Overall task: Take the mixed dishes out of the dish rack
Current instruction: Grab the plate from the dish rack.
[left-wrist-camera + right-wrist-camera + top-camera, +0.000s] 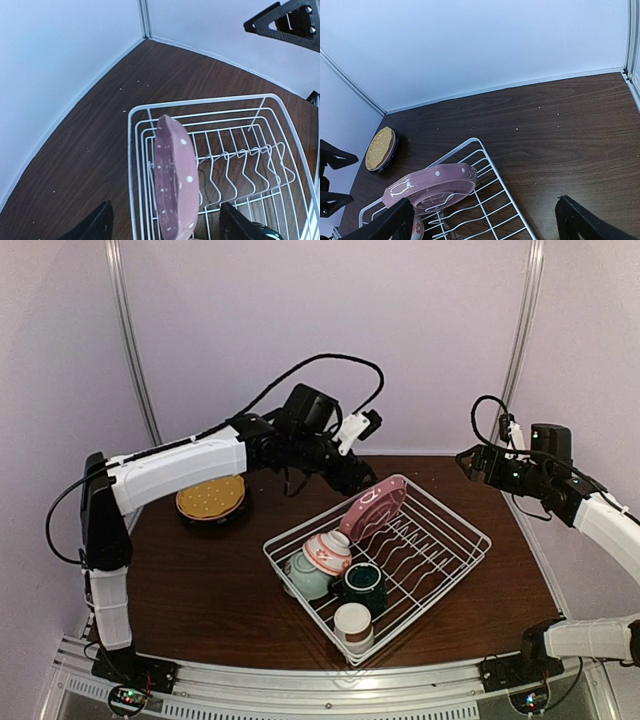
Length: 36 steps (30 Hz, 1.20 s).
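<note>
One cup, one mug, two bowls, one plate racked; both end effectors apart.

Pink plate upright in white rack (far end), yellow plate outside

Dark brown wood table, white wire dish rack sitting a bit right of the middle, yellow plate at the far left, well apart from it.
</note>
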### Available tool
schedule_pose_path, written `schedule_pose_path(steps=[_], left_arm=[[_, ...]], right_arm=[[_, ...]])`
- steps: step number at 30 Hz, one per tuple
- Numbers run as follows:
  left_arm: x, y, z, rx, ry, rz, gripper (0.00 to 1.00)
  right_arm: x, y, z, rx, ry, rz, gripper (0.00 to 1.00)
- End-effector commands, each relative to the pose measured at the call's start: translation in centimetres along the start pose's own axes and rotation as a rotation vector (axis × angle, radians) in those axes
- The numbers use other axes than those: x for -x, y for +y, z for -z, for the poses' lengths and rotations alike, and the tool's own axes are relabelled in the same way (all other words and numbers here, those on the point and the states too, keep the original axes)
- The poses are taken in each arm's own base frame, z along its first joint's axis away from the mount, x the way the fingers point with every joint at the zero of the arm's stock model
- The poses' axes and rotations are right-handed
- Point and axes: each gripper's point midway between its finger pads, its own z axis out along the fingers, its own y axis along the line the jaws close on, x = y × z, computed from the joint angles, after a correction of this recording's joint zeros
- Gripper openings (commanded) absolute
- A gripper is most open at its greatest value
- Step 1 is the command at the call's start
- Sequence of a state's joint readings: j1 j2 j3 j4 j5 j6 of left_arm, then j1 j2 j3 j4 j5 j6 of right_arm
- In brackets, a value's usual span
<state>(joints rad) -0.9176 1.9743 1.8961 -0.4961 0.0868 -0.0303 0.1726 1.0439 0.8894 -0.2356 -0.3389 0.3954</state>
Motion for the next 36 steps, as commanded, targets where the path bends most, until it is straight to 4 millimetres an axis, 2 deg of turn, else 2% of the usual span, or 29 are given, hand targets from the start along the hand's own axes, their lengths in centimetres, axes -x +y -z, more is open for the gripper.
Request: schedule_pose_path(steps=[1, 6, 12, 22, 28, 34, 36], left_arm=[[-0.1, -2.5, -2.3, -0.048, 0.022, -0.032, 0.72], [-1.8, -3.6, -5.1, -0.039, 0.084, -0.049, 0.66], [-3.7, -3.1, -7.7, -0.006, 0.148, -0.044, 0.55], [-5.5, -1.8, -9.8, 0.075, 0.201, -0.046, 0.30], [-4.5, -2.0, -9.4, 0.061, 0.183, -0.033, 0.14], [-1.2, -2.6, -7.9, 0.024, 0.106, -0.013, 0.00], [0.1, -2.5, -7.2, 0.026, 0.074, -0.012, 0.00]], right_arm=[[-0.3, 0.0, 0.1, 0.000, -0.002, 0.013, 1.00], [-0.3, 0.0, 0.1, -0.003, 0.000, 0.014, 1.00], [-0.4, -0.1, 0.0, -0.002, -0.001, 0.012, 1.00], [-0.5, -0.2, -0.1, -0.007, 0.003, 0.011, 1.00], [-0.5, -0.2, -0.1, -0.008, -0.001, 0.012, 1.00], [-0.4, -0.2, 0.0, -0.007, -0.001, 0.012, 1.00], [-0.4, -0.2, 0.0, -0.009, -0.002, 0.012, 1.00]])
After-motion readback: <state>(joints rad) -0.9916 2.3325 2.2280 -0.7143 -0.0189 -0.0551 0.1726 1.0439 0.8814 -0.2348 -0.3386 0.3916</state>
